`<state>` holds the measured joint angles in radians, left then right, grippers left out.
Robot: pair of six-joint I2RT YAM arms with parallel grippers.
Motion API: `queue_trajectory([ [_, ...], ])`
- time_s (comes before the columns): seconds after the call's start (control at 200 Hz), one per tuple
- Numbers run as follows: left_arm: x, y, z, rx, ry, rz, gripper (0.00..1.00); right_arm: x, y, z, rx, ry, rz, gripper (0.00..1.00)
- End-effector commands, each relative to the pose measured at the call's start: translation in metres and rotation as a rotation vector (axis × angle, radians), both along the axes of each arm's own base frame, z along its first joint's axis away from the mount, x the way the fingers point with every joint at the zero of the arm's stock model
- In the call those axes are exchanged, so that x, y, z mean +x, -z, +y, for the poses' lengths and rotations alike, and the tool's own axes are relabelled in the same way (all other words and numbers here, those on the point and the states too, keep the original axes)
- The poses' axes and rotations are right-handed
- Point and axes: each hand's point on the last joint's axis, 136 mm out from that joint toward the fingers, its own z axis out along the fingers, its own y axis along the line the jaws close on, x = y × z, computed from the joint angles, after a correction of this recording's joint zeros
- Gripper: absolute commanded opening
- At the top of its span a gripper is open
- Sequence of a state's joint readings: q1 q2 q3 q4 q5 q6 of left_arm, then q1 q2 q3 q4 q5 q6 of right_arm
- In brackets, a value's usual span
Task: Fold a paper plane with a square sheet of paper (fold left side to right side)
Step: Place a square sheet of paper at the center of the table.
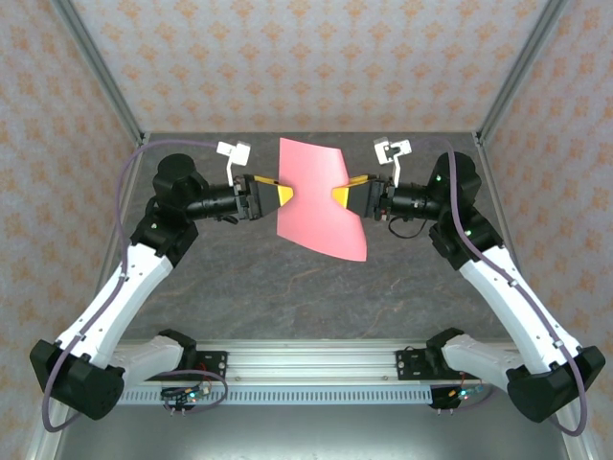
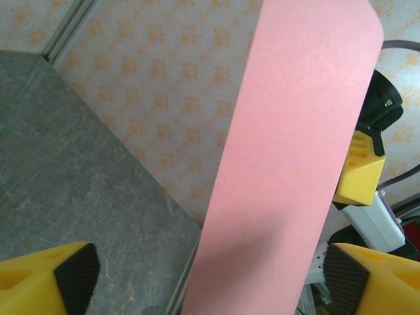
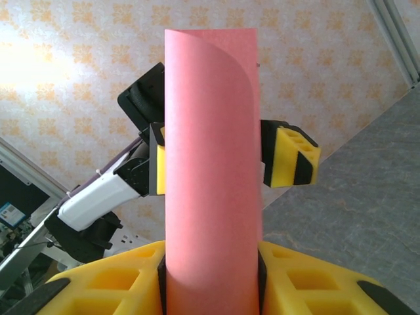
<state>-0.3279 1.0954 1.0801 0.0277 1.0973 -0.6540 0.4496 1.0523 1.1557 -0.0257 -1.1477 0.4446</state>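
The square sheet of paper (image 1: 321,196) is up in the air, salmon face showing and bowed, well above the tabletop (image 1: 287,287) and between the two arms. The right pincer (image 1: 337,197) is clamped on its right edge, and its wrist view shows the sheet pinched between the yellow fingers. The left pincer (image 1: 285,194) stands wide, straddling the left edge. Whether a pad brushes the paper is hard to say.

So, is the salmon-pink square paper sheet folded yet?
Not folded: the salmon-pink paper sheet hangs spread and bowed, no crease visible, pinched by the right gripper.
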Motion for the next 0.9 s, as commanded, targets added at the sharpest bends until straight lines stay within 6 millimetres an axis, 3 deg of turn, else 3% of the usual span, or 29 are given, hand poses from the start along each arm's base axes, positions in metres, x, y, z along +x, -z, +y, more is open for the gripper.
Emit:
queue_trajectory([
  [0.0, -0.011, -0.024, -0.003, -0.030, 0.036, -0.098, 0.79, -0.002, -0.008, -0.003, 0.003, 0.020, -0.051, 0.37],
  [0.265, -0.007, -0.011, -0.005, -0.013, 0.017, -0.073, 0.25, 0.011, 0.006, -0.007, -0.034, 0.093, -0.030, 0.37],
  [0.37, -0.004, -0.002, -0.004, -0.003, 0.001, -0.055, 0.13, 0.016, 0.014, -0.010, -0.042, 0.119, -0.011, 0.38],
  [0.51, 0.001, 0.020, -0.002, 0.033, -0.028, -0.010, 0.07, 0.026, 0.029, -0.016, -0.080, 0.176, 0.024, 0.41],
  [0.605, 0.007, 0.044, 0.001, 0.082, -0.064, 0.036, 0.03, 0.036, 0.044, -0.023, -0.127, 0.243, 0.049, 0.50],
  [0.896, 0.023, 0.157, 0.020, 0.219, -0.236, 0.282, 0.00, 0.074, 0.120, -0.058, -0.378, 0.530, 0.170, 0.83],
])
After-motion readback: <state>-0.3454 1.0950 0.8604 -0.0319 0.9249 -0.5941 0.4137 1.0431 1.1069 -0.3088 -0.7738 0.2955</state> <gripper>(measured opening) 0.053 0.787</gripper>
